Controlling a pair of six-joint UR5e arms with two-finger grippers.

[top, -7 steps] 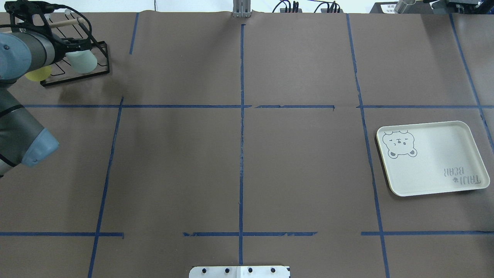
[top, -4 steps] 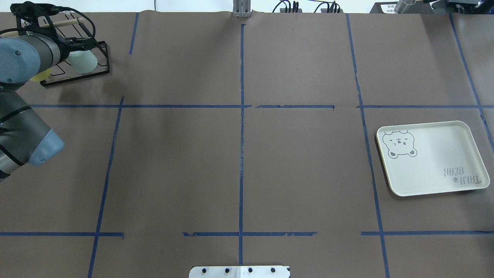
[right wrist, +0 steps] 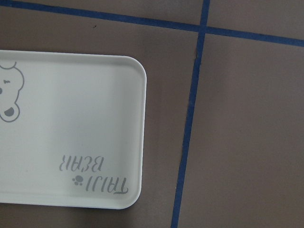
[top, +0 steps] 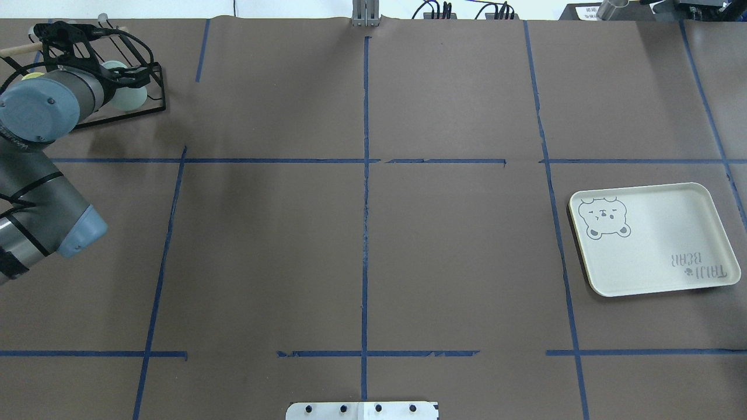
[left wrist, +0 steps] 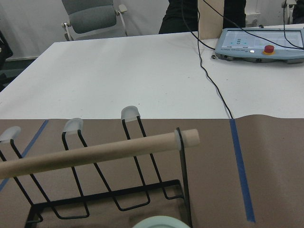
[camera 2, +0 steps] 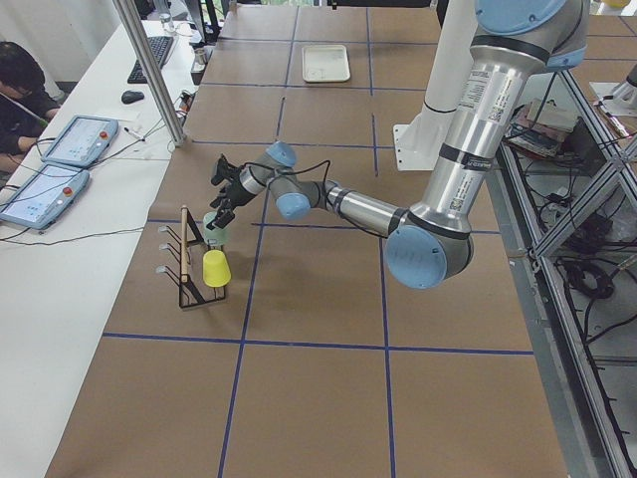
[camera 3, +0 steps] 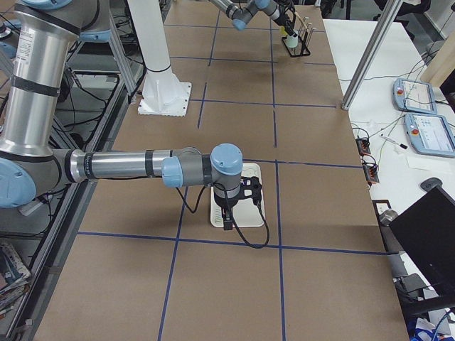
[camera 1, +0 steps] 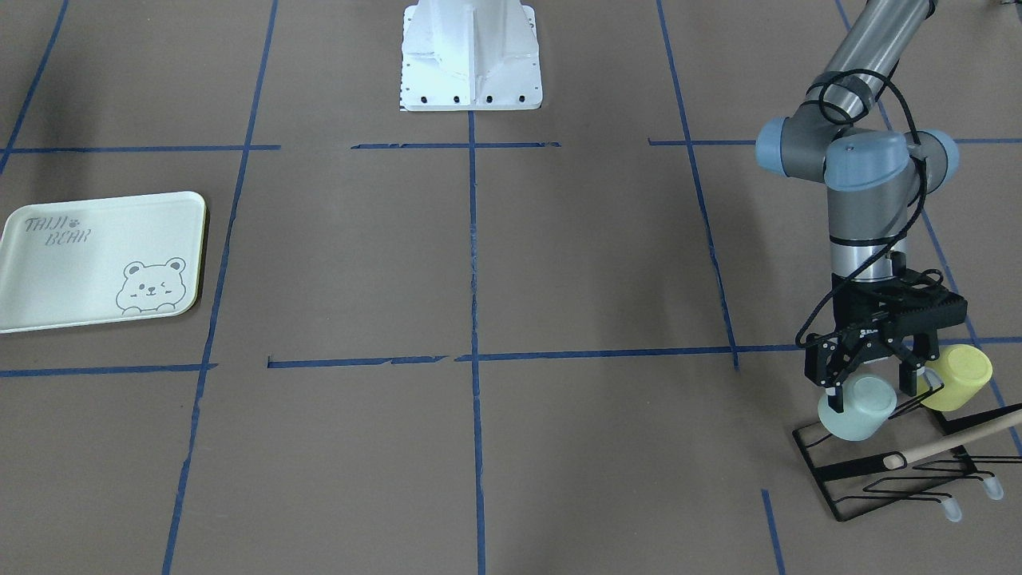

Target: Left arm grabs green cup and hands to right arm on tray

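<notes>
A small, smooth, slightly tapered, pale mint green cup of plastic lies tilted on a black wire rack. The rack stands at the far left corner of the table in the overhead view. The black two-finger left gripper hangs over the cup with its jaws spread, one finger on either side of it. Whether a finger touches the plastic is hard to make out. A yellow plastic cup of like size sits just beside it on the same rack. A round, pale wooden dowel crosses the top of the rack. The left wrist camera catches only an arc of the green cup's rim at its bottom edge.

Well apart, on the right side of the table, lies a flat cream-green rectangular tray. It has rounded corners, a grey winking bear and "TAIJI BEAR" lettering. The right gripper appears in the right side view, above the tray and hiding part of it. Its jaws are spread.

The table is covered in matt brown paper, marked into a grid with blue tape. A white robot base stands at its near edge. Beyond the far edge is a white bench with teach pendants. A seated person is cut off by the frame.
</notes>
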